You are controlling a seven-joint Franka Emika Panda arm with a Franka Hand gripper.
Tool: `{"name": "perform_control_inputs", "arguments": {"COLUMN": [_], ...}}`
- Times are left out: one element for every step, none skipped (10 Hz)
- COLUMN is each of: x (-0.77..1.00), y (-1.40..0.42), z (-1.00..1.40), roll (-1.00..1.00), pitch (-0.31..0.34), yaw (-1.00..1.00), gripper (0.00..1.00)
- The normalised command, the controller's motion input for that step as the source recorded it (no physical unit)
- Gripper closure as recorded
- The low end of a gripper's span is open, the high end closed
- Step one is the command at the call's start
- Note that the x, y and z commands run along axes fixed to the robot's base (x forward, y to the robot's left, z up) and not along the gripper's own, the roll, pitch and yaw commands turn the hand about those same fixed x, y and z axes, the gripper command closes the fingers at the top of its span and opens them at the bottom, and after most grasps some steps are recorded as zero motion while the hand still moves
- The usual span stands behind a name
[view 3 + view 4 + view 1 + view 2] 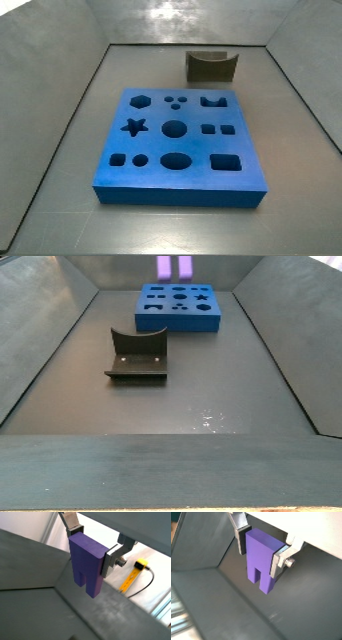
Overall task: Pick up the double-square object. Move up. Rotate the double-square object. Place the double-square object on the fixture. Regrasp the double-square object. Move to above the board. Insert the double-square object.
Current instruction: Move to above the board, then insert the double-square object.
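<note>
The gripper (261, 548) clamps the smooth purple plastic double-square object (260, 561) between flat silver fingers (239, 532), its notched end pointing down above the matte grey floor (231, 612).

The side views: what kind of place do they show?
Probably a robot test bench: a grey walled tray holds a blue board and a fixture, while the gripper holds a purple block above.

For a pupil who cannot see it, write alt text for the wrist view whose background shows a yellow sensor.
The pincer grips a purple double-square object between its silver fingers, notched end pointing down, held in the air above the dark grey floor. Behind it, a yellow sensor lies outside the enclosure.
</note>
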Motion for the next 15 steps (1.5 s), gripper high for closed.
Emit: {"name": "perform_control_inputs", "arguments": {"x": [-0.25, -0.25, -0.25, -0.26, -0.26, -0.26, -0.21, -0.13, -0.09, -0.05, -0.05, -0.05, 0.00, 0.02, 0.16], "y": [-1.00, -1.00, -1.00, -1.00, -1.00, -1.00, -0.83, -0.55, -0.38, -0.13, -0.09, -0.04, 0.00, 0.00, -0.06], "z": [0.40, 0.40, 0.41, 0.41, 0.42, 0.42, 0.35, 0.24, 0.17, 0.06, 0.05, 0.03, 0.00, 0.00, -0.07], "roll": [-1.00, -1.00, -1.00, -1.00, -1.00, -1.00, -1.00, -1.00, -0.84, -0.47, -0.37, -0.22, 0.00, 0.00, -0.01], "pitch": [-0.004, 0.006, 0.011, 0.018, 0.023, 0.027, 0.034, 0.037, 0.033, 0.011, -0.006, -0.023, 0.020, 0.000, -0.037], "yaw": [-0.09, -0.10, -0.10, -0.09, -0.09, -0.09, -0.08, -0.08, -0.06, -0.03, -0.02, -0.01, 0.00, 0.00, 0.00], "gripper": [1.00, 1.00, 1.00, 1.00, 1.00, 1.00, 1.00, 1.00, 1.00, 1.00, 1.00, 1.00, 1.00, 1.00, 1.00]}}
